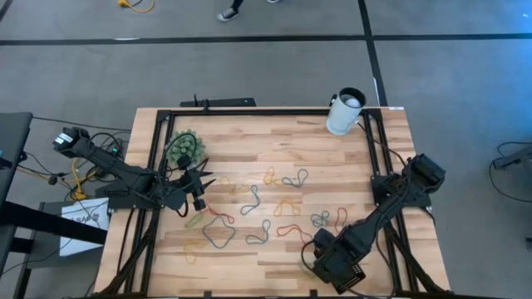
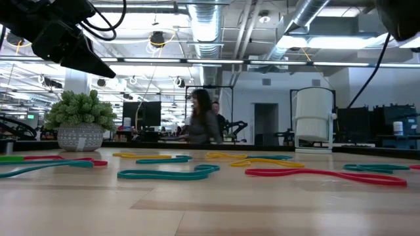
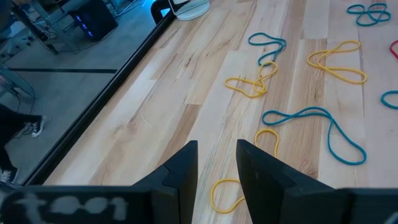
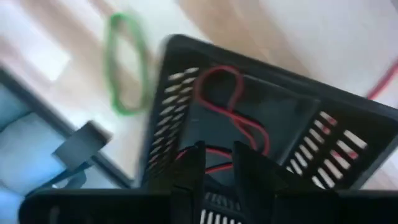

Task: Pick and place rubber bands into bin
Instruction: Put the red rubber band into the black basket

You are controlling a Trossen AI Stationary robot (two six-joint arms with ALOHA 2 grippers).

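Below, the right fingers hover over a red band inside the bin.

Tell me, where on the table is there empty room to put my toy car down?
Bare wood runs along the far edge, between the little plant and the white cup. The table's middle and near half are crowded with rubber bands. The left gripper sits beside the plant, the right gripper over the bin at the near right corner.

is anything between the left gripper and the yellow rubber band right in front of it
Nothing visible. The left gripper hangs over bare wood with its fingers slightly apart, and the yellow rubber band lies flat just ahead. The plant and white cup stand off to the sides.
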